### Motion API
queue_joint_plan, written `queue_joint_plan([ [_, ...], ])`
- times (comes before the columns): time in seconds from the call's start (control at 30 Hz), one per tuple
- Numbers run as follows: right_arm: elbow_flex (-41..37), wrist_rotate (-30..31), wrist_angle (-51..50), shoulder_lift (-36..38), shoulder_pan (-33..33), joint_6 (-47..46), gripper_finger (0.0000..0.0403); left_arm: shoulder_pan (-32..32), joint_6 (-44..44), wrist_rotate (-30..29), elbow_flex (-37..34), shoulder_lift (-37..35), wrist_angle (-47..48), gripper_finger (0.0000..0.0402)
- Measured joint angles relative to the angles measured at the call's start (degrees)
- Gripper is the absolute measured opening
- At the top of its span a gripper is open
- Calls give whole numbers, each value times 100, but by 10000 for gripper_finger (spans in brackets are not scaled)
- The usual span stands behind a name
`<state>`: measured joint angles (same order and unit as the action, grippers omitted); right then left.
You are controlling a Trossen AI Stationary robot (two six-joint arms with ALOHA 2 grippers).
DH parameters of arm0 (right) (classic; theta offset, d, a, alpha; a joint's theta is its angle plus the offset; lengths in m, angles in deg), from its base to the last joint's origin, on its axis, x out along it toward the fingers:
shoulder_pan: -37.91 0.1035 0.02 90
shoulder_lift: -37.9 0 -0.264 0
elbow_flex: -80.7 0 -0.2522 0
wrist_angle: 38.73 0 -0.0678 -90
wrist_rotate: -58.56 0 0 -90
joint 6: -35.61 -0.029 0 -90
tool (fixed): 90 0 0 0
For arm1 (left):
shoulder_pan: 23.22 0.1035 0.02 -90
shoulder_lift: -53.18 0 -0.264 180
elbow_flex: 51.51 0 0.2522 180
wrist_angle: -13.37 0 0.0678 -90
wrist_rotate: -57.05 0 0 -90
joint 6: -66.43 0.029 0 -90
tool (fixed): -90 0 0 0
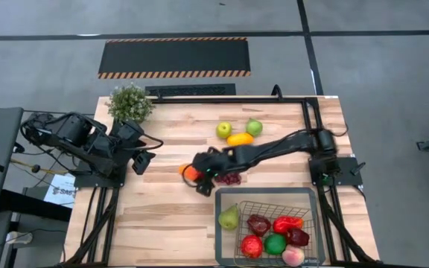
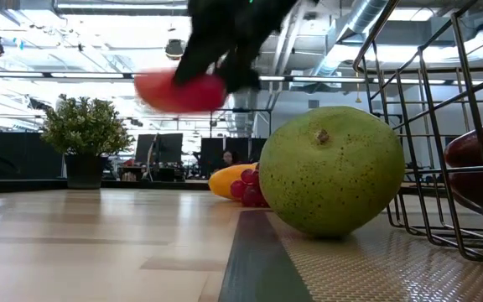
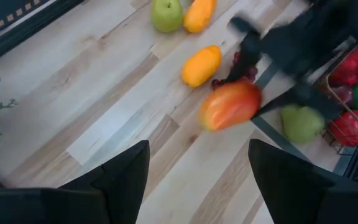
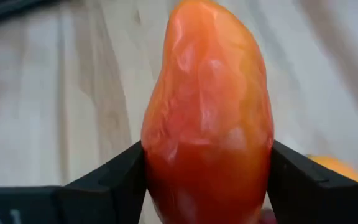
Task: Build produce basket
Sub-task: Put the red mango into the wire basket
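Observation:
My right gripper [image 1: 198, 175] reaches in from the table's right side to mid-table and is shut on an orange-red mango-shaped fruit [image 4: 207, 118], which the low view shows up in the air [image 2: 179, 91]. The wire basket [image 1: 311, 195] stands at the near right. A green pear [image 1: 229, 218] lies just left of it, and it holds several red, maroon, green and peach pieces. A purple grape bunch [image 1: 232, 179] lies on the wood just beyond the basket. My left gripper [image 3: 197, 180] waits open at the table's left side [image 1: 144, 160]. My right gripper pinches the mango across its girth [image 4: 160, 155], one finger [image 4: 114, 174] on each flank. The fingers slant down at it from the right side. The fruit is lifted clear of the table, its long end pointing out ahead of the fingers.
A green apple [image 1: 223, 130], a yellow-orange fruit [image 1: 240, 138] and a green round fruit [image 1: 254, 127] lie toward the far edge. Another orange fruit [image 3: 201, 65] sits by the grapes. A potted plant [image 1: 129, 103] stands at the far left corner. Bare wood stretches left of the basket.

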<state>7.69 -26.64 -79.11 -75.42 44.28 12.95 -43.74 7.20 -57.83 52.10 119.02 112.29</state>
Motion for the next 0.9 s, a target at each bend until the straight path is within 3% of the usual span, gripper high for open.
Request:
queue_joint_plan([
  [0.13, -9, 26, -1099, 973, 203, -228, 272, 0, 2, -6, -2, 1, 0, 261],
  [0.27, 1, 67, -2293, 1920, 804, -941, 273, 0, 3, -109, -2, 2, 0, 261],
  [0.47, -258, 1074, -3231, 2717, 2395, -2801, 274, 0, 4, -149, -2, 2, 0, 261],
  [0.7, -537, 1687, -3169, 2373, 4187, -4829, 274, 0, 4, -246, -2, 17, -1, 261],
  [0.9, -573, 1637, -3148, 1591, 4852, -5702, 275, 2, 0, -450, -2, 17, -2, 261],
])
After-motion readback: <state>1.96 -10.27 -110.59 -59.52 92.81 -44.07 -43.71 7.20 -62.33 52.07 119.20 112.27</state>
